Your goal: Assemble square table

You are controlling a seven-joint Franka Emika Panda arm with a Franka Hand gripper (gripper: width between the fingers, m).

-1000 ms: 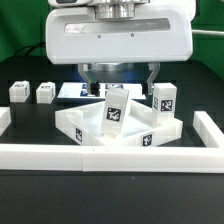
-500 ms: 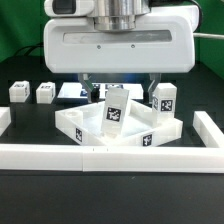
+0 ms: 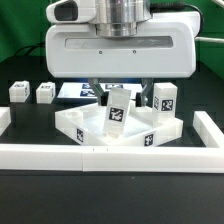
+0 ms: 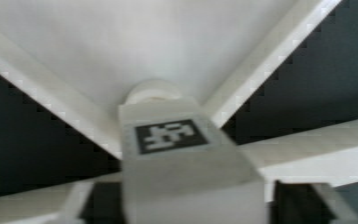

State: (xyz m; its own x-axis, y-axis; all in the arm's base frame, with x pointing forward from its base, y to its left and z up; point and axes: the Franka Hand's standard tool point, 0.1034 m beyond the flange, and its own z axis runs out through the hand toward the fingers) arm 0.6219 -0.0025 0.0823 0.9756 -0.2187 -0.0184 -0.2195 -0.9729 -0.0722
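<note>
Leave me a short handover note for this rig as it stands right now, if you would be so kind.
End effector: open, straddling the upright leg without gripping it.
Table top: flat on the table behind the border wall.
Done: the upright leg stands in a corner of the top; whether it is screwed in cannot be told.
The second leg stands in the top's corner on the exterior view's right.
Left: the far leg and its neighbour lie loose on that view's left.
</note>
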